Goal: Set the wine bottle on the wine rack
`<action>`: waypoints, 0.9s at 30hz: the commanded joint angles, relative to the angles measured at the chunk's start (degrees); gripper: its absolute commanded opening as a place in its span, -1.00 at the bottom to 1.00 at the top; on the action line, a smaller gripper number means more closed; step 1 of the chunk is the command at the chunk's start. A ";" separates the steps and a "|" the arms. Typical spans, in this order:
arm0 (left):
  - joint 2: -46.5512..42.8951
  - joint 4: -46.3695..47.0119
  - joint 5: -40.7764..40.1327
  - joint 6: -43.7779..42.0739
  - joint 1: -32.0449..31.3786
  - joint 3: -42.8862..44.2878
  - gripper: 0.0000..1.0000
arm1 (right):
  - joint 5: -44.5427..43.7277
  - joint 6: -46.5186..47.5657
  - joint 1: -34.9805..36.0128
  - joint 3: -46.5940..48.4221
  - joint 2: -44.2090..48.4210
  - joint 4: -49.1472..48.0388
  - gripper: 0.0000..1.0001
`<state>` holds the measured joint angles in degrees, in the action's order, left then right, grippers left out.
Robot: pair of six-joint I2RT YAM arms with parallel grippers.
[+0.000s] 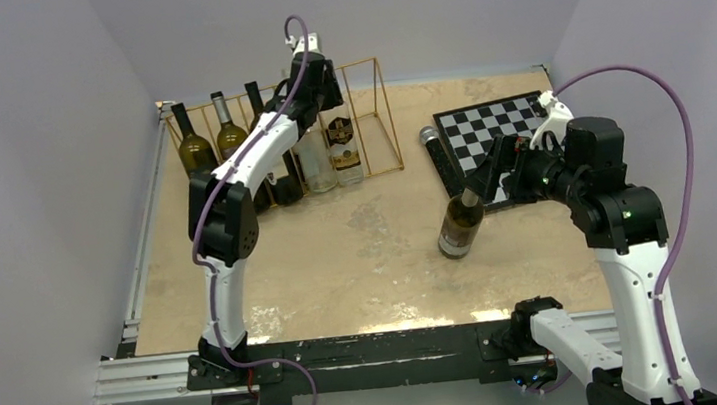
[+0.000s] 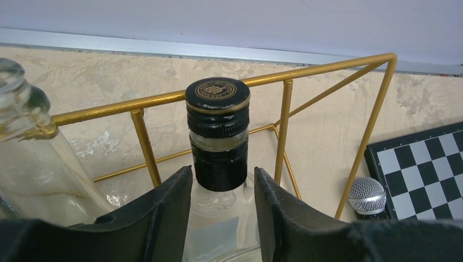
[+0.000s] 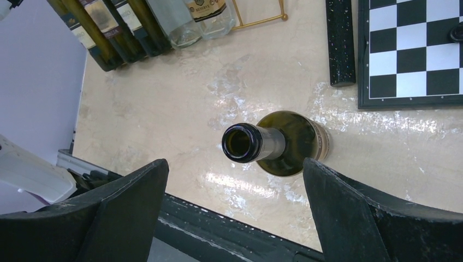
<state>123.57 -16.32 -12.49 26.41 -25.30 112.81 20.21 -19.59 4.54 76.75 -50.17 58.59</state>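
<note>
The gold wire wine rack stands at the back of the table and holds several bottles; it also shows in the left wrist view. My left gripper is half open around the neck of a clear black-capped bottle, which stands upright in a rack slot. A dark green open wine bottle stands upright on the table, apart from the rack. My right gripper is wide open just above and beside its mouth, not touching it.
A black-and-white chessboard lies at the back right, with a microphone along its left edge. Dark bottles and another clear bottle fill the rack's left slots. Grey walls enclose the table.
</note>
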 commanded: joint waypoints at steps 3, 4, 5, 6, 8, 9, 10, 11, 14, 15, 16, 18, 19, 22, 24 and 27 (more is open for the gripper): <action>0.25 -5.04 0.62 0.06 0.08 1.58 0.27 | -1.20 0.74 -0.10 -0.28 0.51 -2.50 0.98; -0.08 -5.04 0.50 -0.02 0.12 1.59 0.38 | -1.41 0.76 -0.06 -0.34 0.58 -2.51 0.98; -0.48 -5.04 0.46 -0.12 0.12 1.64 0.50 | -1.55 0.85 -0.09 -0.49 0.72 -2.58 0.98; -0.87 -4.92 0.39 -0.18 0.12 1.58 0.63 | -1.69 1.06 -0.07 -0.53 0.88 -2.66 0.98; -2.09 -4.55 0.45 -0.43 0.08 1.49 0.83 | -1.83 1.53 -0.10 -0.71 1.21 -2.84 0.98; -2.75 -4.38 0.45 -0.52 0.07 1.53 0.90 | -1.87 1.80 -0.10 -0.77 1.48 -3.14 0.98; -3.48 -4.20 0.64 -0.57 0.12 1.53 0.96 | -1.80 2.12 -0.13 -0.85 1.80 -3.46 0.98; -4.25 -3.98 0.81 -0.64 0.08 1.47 0.98 | -1.71 2.49 -0.08 -1.00 1.97 -3.74 0.98; -6.84 -3.10 1.77 -0.66 0.12 0.83 0.99 | -1.01 3.87 -0.13 -1.69 2.76 -4.83 0.98; -7.77 -3.01 2.03 -0.59 0.12 0.65 0.98 | -0.92 4.39 -0.13 -2.10 2.93 -5.33 0.98; -8.79 -3.02 2.22 -0.42 0.08 0.34 0.98 | -1.21 5.25 -0.04 -2.54 3.18 -5.70 0.98; -11.04 -2.89 2.60 -0.17 0.08 -0.58 0.99 | -0.66 6.36 -0.04 -3.79 3.66 -6.98 0.98; -12.27 -2.90 2.83 -0.06 0.08 -1.17 0.99 | -0.61 6.77 -0.01 -4.59 4.03 -7.66 0.97; -16.28 -2.48 4.38 -0.40 0.08 -3.39 0.99 | -1.05 7.40 0.13 -8.53 5.67 -11.57 0.93; -19.75 -2.19 6.07 -1.01 0.16 -5.13 0.99 | -2.00 7.96 0.63 -12.03 7.87 -16.07 0.87; -24.54 -2.21 8.12 -1.96 0.20 -7.77 0.99 | -2.63 9.05 2.26 -16.52 11.22 -21.28 0.81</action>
<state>107.07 -20.47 -8.10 25.93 -25.50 107.55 18.90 -13.30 5.15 64.16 -42.35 47.53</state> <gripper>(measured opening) 0.992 0.922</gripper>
